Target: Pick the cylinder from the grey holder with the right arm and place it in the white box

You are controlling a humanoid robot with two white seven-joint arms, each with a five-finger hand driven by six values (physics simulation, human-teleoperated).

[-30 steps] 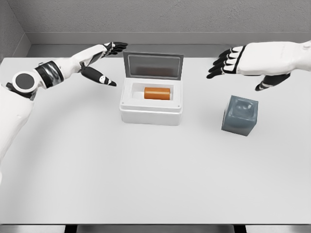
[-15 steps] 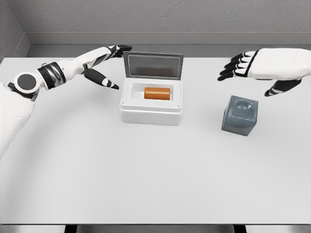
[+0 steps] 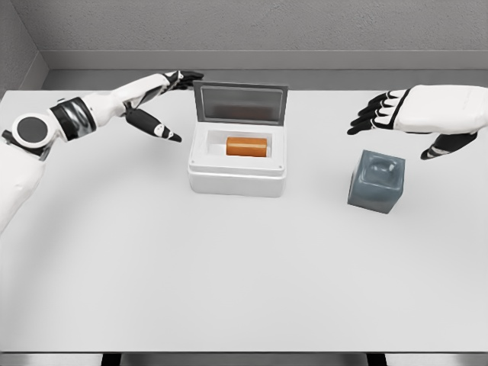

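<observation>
White plastic and black fingertips are what I see of my left hand (image 3: pixel 156 103), which hangs over the far left part of the table (image 3: pixel 152 267), fingers spread and loose, holding nothing; the longest fingers reach toward the top left corner of the raised lid (image 3: pixel 240 102), and I cannot tell whether they touch it. Just right of that hand stands the white box (image 3: pixel 239 175), its grey-lined lid upright at the back. The orange cylinder (image 3: pixel 247 146) lies on its side in the box's recess, clear of both my hands. Further right, well apart from the box, sits the grey holder (image 3: pixel 376 181) with a shallow hollow in its top. Above and behind the holder, my right hand (image 3: pixel 412 118) hovers palm down, fingers extended toward the box, thumb hanging, gripping nothing.
</observation>
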